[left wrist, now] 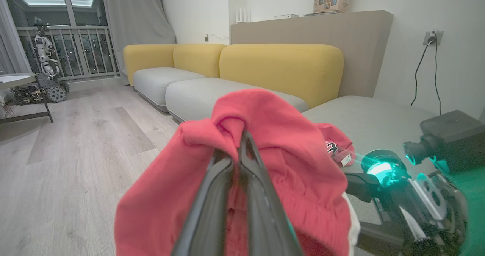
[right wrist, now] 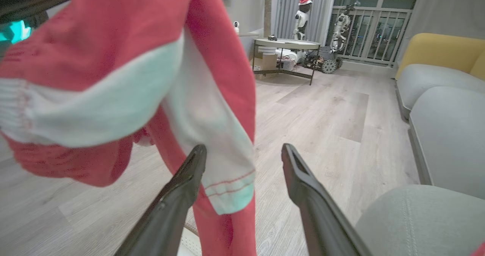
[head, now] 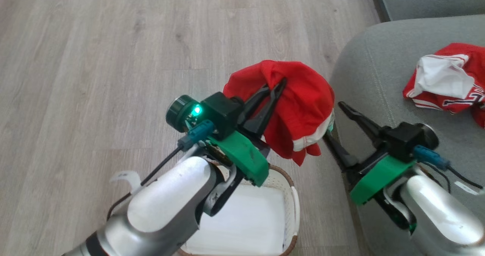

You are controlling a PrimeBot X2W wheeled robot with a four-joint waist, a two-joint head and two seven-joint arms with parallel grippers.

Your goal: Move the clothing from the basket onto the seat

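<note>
a red garment [head: 299, 97] with a white band hangs above the basket [head: 293, 195], pinched in the clenched left hand [head: 279, 85], just beside the seat [head: 379, 78]. a red-and-white jersey [head: 447, 81] lies on the seat. the right hand [head: 333, 120] is spread wide and holds nothing.

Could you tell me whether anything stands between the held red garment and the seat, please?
Yes: the open right gripper hangs at the near edge of the seat, directly beside the red garment in the left gripper.
</note>
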